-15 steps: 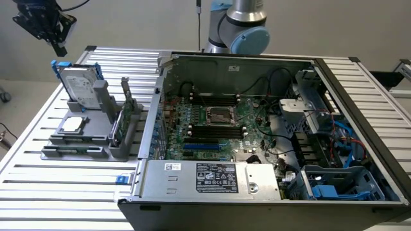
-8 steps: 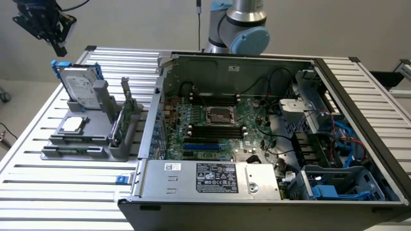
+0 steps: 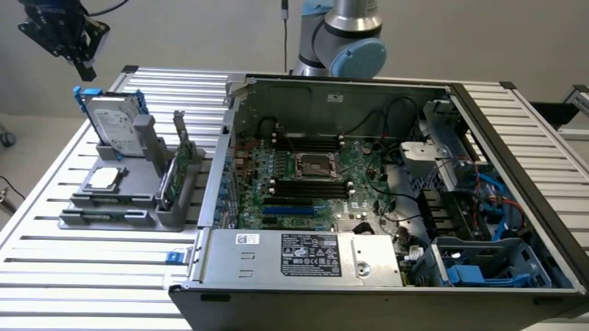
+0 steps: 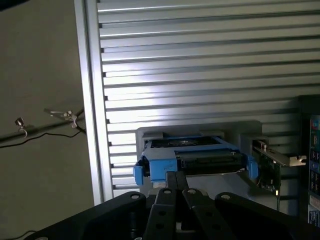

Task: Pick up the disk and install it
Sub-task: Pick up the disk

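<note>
The disk (image 3: 115, 124), stood upright in the grey holder (image 3: 103, 218) on the tabletop (image 3: 83, 269), is overhung by the gripper (image 3: 85, 70), drawn narrow and empty, by which its blue carrier could be struck if lowered unopened.

The scene is covered by 2 cameras. The exterior view is taken from a raised position, angled downward and set far enough back that the slatted table (image 3: 55, 262), the whole open computer case (image 3: 529, 162) and the grey holder (image 3: 110, 207) at the exterior view's left are all included. The wrist view is taken from just behind the gripper (image 4: 175, 192), which is seen in the foreground, and is aimed steeply down from well above. Both views share the holder, the disk (image 4: 195, 157) standing in it, the green card (image 4: 267, 172) beside it and the table's slats.
</note>
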Tool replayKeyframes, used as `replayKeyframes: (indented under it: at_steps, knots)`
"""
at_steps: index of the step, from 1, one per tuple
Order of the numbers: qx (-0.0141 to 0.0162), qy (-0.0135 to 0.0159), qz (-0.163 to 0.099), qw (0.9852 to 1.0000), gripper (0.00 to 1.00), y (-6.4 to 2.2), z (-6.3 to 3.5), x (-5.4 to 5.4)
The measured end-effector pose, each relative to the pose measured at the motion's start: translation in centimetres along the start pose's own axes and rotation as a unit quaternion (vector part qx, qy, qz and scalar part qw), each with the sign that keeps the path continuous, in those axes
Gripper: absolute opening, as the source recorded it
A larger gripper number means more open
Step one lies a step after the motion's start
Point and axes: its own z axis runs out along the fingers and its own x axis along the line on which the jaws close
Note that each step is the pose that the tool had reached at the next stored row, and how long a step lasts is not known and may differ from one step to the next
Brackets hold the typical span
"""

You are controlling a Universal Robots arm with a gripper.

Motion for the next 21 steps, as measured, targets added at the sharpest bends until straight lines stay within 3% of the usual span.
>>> replayKeyframes:
  at_steps: [3, 7, 12, 17, 21]
  knots:
    - [0.0, 0.0, -0.002, 1.0, 0.11, 0.0, 0.0, 0.0]
    - [0.0, 0.0023, -0.028, 0.9996, 0.11, 0.0, 0.0, -0.01]
    - [0.0001, 0.0057, -0.066, 0.9978, 0.11, 0.0, 0.0, 0.0]
    - [0.0001, 0.0075, -0.107, 0.9942, 0.11, 0.0, 0.0, 0.0]
    - [0.0002, 0.0079, -0.142, 0.9898, 0.11, 0.0, 0.0, -0.01]
